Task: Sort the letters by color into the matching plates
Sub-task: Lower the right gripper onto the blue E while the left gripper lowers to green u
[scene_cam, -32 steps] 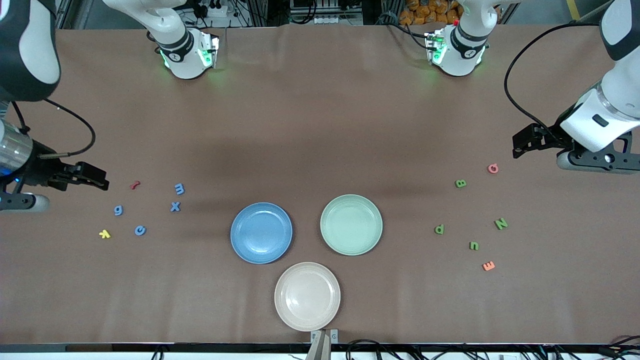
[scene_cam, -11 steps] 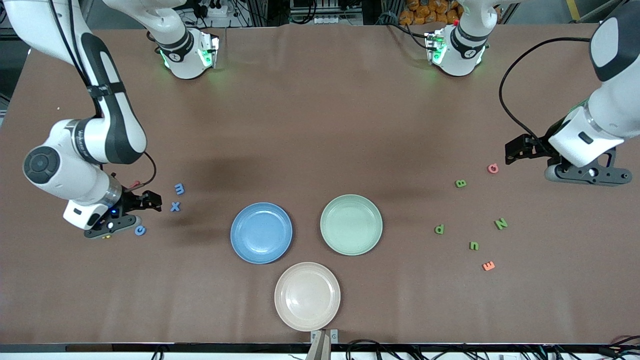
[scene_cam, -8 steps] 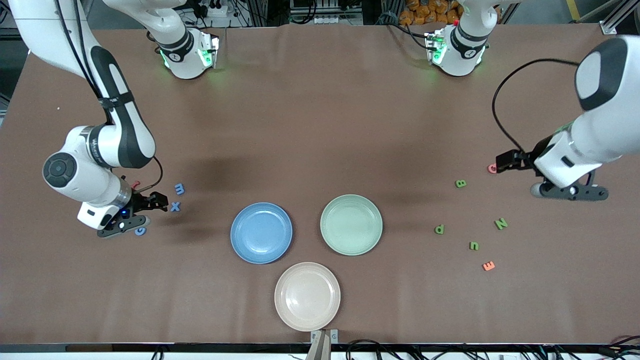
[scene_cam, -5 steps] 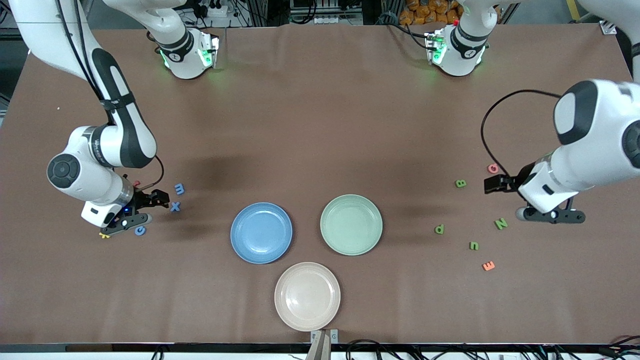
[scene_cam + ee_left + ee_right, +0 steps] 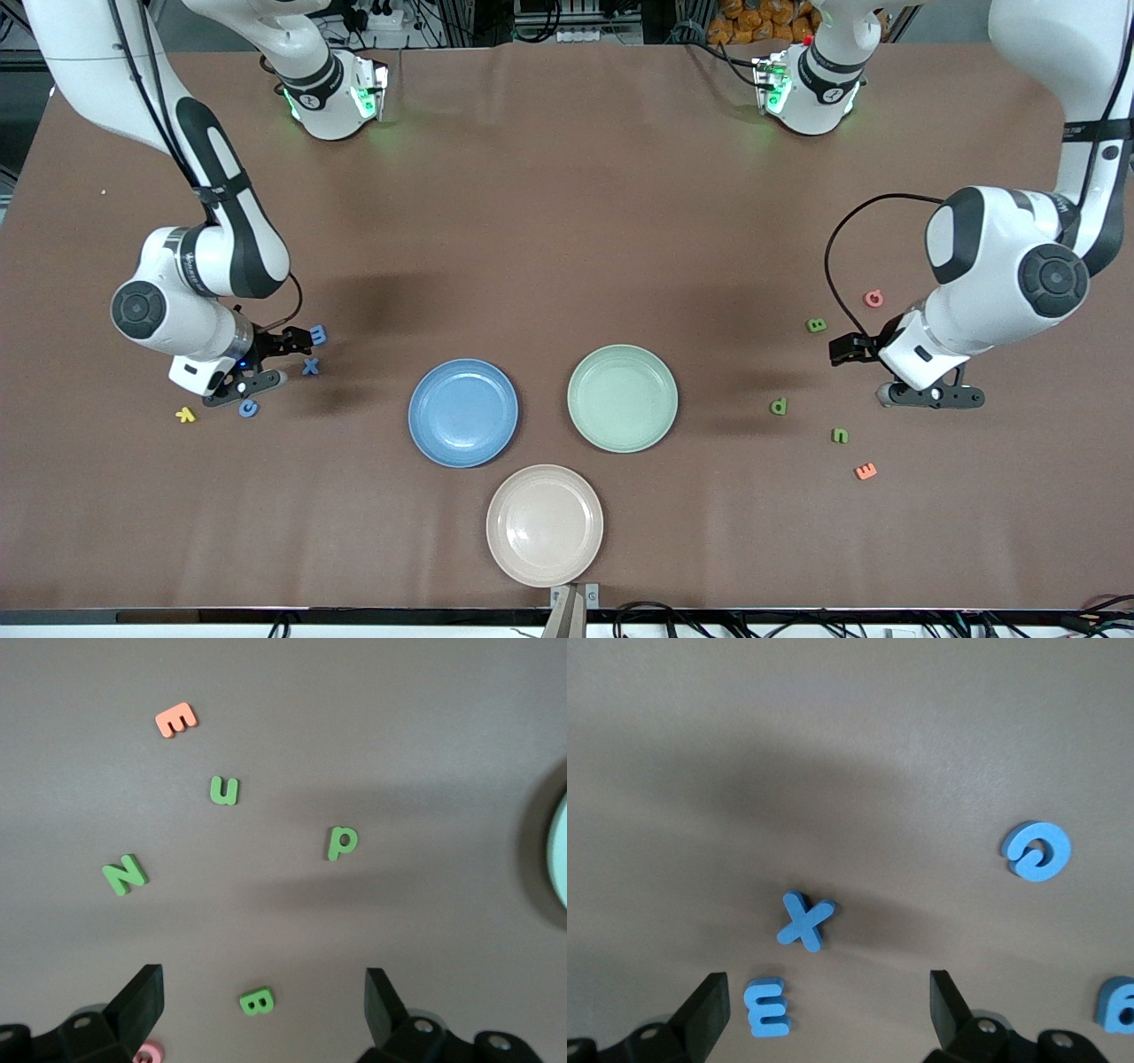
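Letters of small flat foam lie in two groups at the ends of the brown table [image 5: 567,221], with three round shallow plastic plates between them: a medium blue plate [image 5: 463,413], a pale mint green plate [image 5: 623,399] beside it, and a beige-pink plate [image 5: 544,525] nearest the front camera. In the front view the right gripper [image 5: 297,346] hangs low among the blue group, with the blue letter m [image 5: 318,334] and the blue letter x [image 5: 310,365] just beside its fingertips, the blue letter c [image 5: 249,408] close under its wrist, and a yellow letter [image 5: 185,414] a little farther out toward the table's end. The left gripper [image 5: 848,347] is well above the green group, near the green letter B [image 5: 816,325], with the green letter p [image 5: 779,406], the green letter u [image 5: 840,435], an orange letter E [image 5: 866,471] and a pink letter [image 5: 874,299] around it. In the left wrist view the left gripper's fingers [image 5: 142,997] stand wide apart and empty, the B [image 5: 257,1001] lies between them, and the p [image 5: 341,841], u [image 5: 225,790], green letter N [image 5: 124,874] and orange E [image 5: 176,719] lie ahead. In the right wrist view the right gripper's fingers [image 5: 704,1005] are also spread wide and hold nothing, with the m [image 5: 767,1007] between them near one fingertip, the x [image 5: 804,921] just ahead, the c [image 5: 1036,850] off to one side, and another blue letter [image 5: 1116,1005] at the picture's edge.
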You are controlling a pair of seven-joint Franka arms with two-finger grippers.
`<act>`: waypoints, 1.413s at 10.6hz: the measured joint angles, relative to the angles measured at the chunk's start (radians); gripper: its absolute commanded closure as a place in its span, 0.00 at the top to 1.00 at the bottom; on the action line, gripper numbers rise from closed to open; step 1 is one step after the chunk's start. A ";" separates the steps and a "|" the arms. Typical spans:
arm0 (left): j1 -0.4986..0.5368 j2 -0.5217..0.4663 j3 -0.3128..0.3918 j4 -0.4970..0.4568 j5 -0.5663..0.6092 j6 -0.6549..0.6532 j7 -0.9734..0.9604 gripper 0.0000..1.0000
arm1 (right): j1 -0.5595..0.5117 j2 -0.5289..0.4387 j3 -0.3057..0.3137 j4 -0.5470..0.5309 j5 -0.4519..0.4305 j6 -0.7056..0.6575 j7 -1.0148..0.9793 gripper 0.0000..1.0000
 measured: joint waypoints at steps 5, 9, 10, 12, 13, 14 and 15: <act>-0.002 0.066 0.000 -0.033 0.035 0.111 -0.003 1.00 | 0.001 0.008 0.000 -0.078 0.000 0.106 -0.002 1.00; -0.006 0.113 -0.003 -0.032 0.152 0.155 -0.003 1.00 | 0.012 0.008 0.003 -0.140 0.000 0.181 -0.002 1.00; -0.009 0.126 -0.004 -0.032 0.170 0.172 -0.003 1.00 | 0.015 0.008 0.003 -0.154 0.000 0.192 -0.002 1.00; -0.020 0.150 -0.005 -0.032 0.175 0.189 -0.003 1.00 | 0.019 0.008 0.004 -0.166 0.000 0.198 -0.002 1.00; -0.022 0.156 -0.005 -0.032 0.175 0.201 -0.003 1.00 | 0.022 0.008 0.004 -0.171 0.000 0.198 -0.002 1.00; -0.020 0.161 -0.004 -0.031 0.175 0.208 -0.003 1.00 | 0.026 0.008 0.004 -0.175 0.000 0.198 -0.002 1.00; -0.016 0.165 -0.002 -0.031 0.175 0.220 -0.010 1.00 | 0.029 0.007 0.004 -0.180 0.000 0.198 -0.002 1.00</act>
